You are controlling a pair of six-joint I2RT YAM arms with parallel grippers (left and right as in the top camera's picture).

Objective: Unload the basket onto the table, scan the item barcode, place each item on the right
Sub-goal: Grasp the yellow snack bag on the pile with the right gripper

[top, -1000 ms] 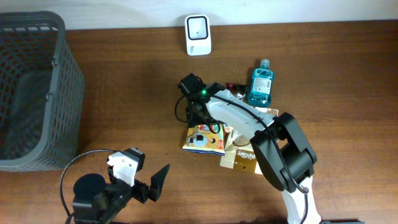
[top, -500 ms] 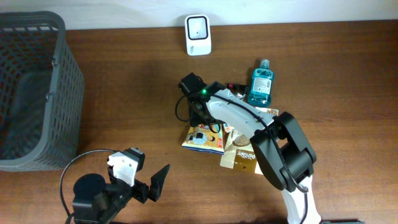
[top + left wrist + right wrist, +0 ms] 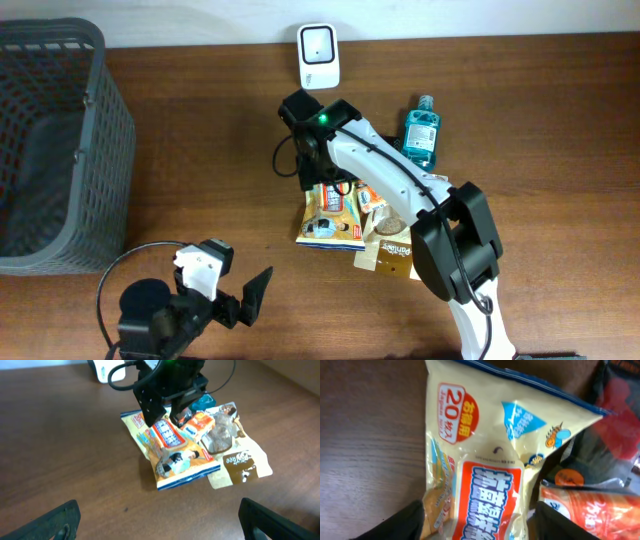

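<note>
While the left end effector (image 3: 247,297) sits wide open near the table's (image 3: 200,150) front edge, the right end effector (image 3: 328,186) has shifted toward the scanner (image 3: 318,56). Its fingers are apart, straddling the red-and-white packet (image 3: 487,492) on the snack pile (image 3: 345,225). Bare wood stretches left to the basket (image 3: 112,140).

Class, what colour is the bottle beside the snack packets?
The bottle is teal blue, seen best in the overhead view.
</note>
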